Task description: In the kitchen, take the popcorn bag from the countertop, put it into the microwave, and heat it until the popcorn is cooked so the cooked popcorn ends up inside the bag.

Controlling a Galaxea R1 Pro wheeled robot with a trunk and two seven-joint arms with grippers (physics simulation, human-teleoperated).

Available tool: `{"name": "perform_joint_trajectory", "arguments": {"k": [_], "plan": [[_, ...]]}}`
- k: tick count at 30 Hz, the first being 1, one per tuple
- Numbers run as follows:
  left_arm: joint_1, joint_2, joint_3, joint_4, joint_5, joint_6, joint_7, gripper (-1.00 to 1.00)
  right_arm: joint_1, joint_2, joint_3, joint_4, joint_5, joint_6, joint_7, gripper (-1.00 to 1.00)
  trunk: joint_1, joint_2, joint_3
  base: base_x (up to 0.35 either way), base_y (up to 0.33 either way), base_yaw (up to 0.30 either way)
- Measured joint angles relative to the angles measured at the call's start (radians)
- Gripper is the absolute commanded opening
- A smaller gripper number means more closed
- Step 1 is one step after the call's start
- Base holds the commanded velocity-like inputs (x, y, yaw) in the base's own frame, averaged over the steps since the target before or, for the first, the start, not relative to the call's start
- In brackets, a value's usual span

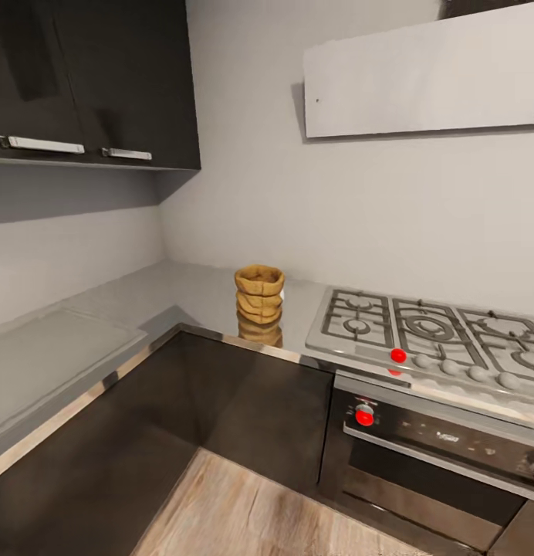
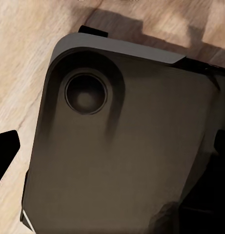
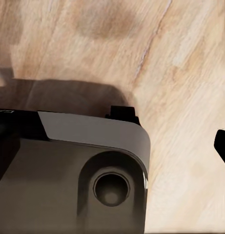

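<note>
The popcorn bag stood upright on the grey bench, tucked into the corner near the wall, with the gas hob close by at its three o'clock, probably parked there clear of the burners. Both wrist views looked down on the robot's dark base and wooden floor, suggesting the arms hung lowered for travel. Whether either pincer was spread or pressed together could not be told.
</note>
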Motion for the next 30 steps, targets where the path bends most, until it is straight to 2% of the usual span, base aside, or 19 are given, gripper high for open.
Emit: {"name": "perform_joint_trajectory", "arguments": {"k": [4, 15, 22, 30], "plan": [[0.000, 0.000, 0.001, 0.000, 0.001, 0.000, 0.000, 1.00, 0.000, -0.002, 0.000, 0.000, 0.000, 0.000, 0.000, 1.00, 0.000, 0.000, 0.000, 0.000, 0.132, -0.103], [0.000, 0.000, 0.000, 0.000, 0.001, 0.001, 0.000, 1.00, 0.000, -0.006, 0.000, 0.000, 0.000, -0.001, 0.000, 1.00, 0.000, 0.000, 0.000, 0.000, 0.312, -0.004], [0.000, -0.001, 0.000, 0.000, 0.000, 0.000, 0.004, 1.00, 0.000, -0.006, 0.000, 0.000, 0.000, 0.000, 0.000, 1.00, 0.000, 0.000, 0.000, 0.013, 0.049, 0.000], [0.000, -0.001, -0.006, 0.002, -0.003, 0.000, 0.006, 1.00, 0.000, -0.008, 0.000, 0.000, 0.002, -0.001, -0.001, 1.00, -0.001, 0.000, 0.000, 0.270, 0.001, 0.000]]}}
